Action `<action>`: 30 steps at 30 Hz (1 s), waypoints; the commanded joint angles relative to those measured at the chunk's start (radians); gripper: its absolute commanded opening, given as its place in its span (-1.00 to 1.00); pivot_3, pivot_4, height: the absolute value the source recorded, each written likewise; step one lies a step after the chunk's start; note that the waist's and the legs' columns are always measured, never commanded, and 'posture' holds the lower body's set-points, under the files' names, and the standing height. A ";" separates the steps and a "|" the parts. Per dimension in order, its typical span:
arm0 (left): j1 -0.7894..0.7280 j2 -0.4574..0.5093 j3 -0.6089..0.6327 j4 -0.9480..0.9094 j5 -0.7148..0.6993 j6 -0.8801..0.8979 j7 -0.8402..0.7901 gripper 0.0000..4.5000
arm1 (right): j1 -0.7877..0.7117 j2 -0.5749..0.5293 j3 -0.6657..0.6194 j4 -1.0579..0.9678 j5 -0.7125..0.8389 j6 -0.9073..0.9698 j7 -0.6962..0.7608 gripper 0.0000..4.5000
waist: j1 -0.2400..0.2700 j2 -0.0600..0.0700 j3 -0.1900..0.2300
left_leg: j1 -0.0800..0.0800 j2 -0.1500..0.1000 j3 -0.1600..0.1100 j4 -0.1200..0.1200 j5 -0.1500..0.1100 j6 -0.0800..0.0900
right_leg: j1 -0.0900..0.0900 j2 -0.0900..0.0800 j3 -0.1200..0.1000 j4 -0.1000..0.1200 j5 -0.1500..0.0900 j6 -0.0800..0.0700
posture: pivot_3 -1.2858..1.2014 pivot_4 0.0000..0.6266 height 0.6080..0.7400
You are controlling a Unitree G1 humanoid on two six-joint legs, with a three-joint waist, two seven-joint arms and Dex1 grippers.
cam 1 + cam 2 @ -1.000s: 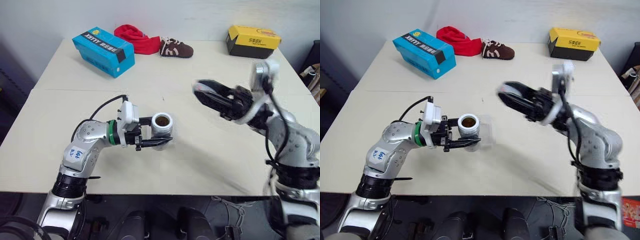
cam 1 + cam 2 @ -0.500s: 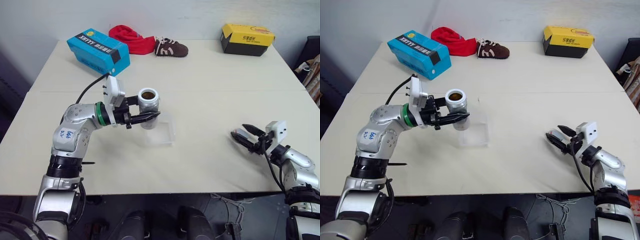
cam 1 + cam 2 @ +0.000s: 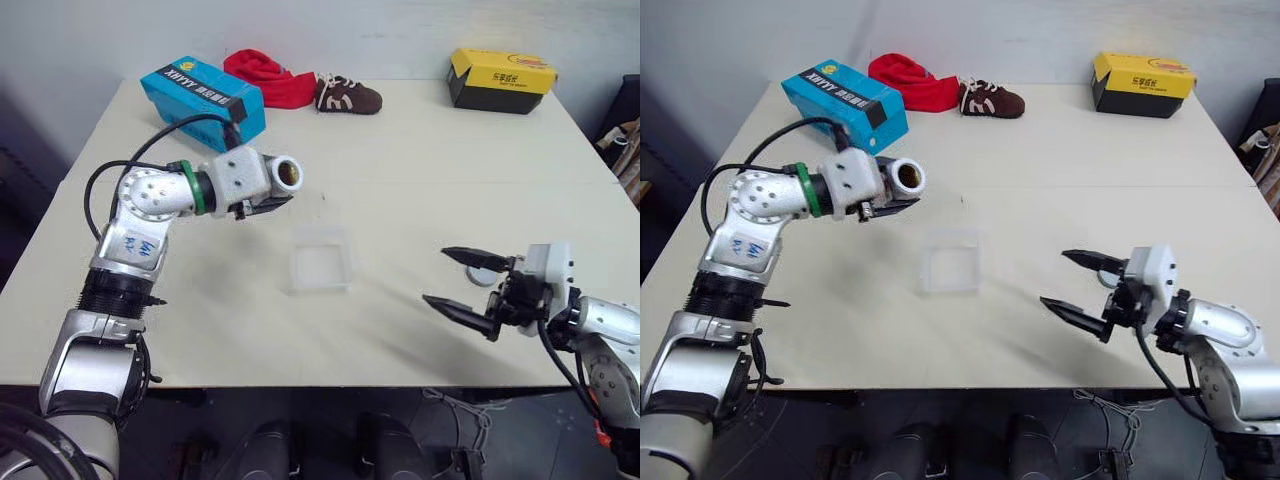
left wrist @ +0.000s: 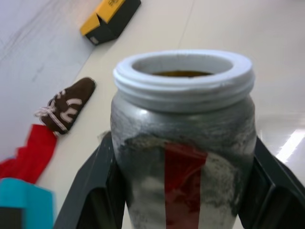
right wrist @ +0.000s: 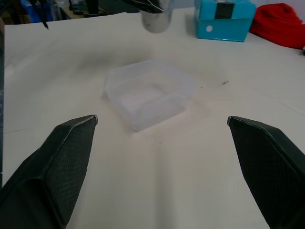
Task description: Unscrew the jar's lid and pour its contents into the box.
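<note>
My left gripper (image 3: 266, 196) is shut on the jar (image 3: 262, 175), held in the air tipped only partly, its open mouth still facing up. In the left wrist view the jar (image 4: 183, 143) shows a red label, black fingers (image 4: 93, 191) on both sides and brown contents (image 4: 181, 73) just inside the rim. The clear box (image 3: 320, 258) sits on the table below and right of the jar's mouth. My right gripper (image 3: 437, 276) hangs low at the right, open, pointing at the box (image 5: 147, 90). A small grey round piece, apparently the lid (image 3: 487, 277), lies on the table behind its fingers.
At the back of the table lie a blue carton (image 3: 203, 95), a red cloth (image 3: 268, 75), a small brown shoe (image 3: 347, 95) and a yellow-and-black carton (image 3: 500, 80). Bare tabletop (image 3: 400, 190) lies between the box and my right gripper.
My left arm has carried the jar toward the back and tipped it partly from upright, mouth still up. My right arm has dropped low to the right and its gripper has opened.
</note>
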 commanded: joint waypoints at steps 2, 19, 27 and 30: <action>-0.060 -0.004 -0.062 0.061 0.278 -0.354 0.280 0.06 | 0.025 0.017 -0.002 -0.049 0.002 0.017 -0.039 0.99 | 0.013 0.000 0.000 | -0.001 0.000 0.000 0.000 -0.001 0.001 | -0.001 -0.002 0.000 0.000 0.000 0.000 | 0.03 -0.52 1.00; -0.236 0.064 -0.471 0.125 1.438 -0.111 1.584 0.06 | 0.039 0.052 0.017 -0.092 0.001 0.055 -0.124 0.99 | 0.016 -0.001 0.001 | -0.003 -0.007 0.002 0.000 -0.004 0.011 | -0.002 -0.003 -0.002 0.000 0.002 0.004 | 0.03 -0.52 1.00; -0.213 0.068 -0.524 0.153 1.460 -0.051 1.628 0.06 | 0.031 0.067 0.029 -0.107 0.006 0.068 -0.157 0.99 | 0.017 -0.003 0.001 | -0.003 -0.007 0.002 0.000 -0.004 0.011 | -0.002 -0.004 -0.003 0.001 0.002 0.005 | 0.03 -0.52 1.00; -0.197 0.086 -0.503 0.115 1.381 -0.114 1.599 0.06 | 0.029 0.075 0.033 -0.110 0.007 0.073 -0.163 0.99 | 0.016 -0.003 0.001 | -0.003 -0.007 0.002 0.000 -0.004 0.011 | -0.002 -0.004 -0.003 0.001 0.002 0.005 | 0.03 -0.52 1.00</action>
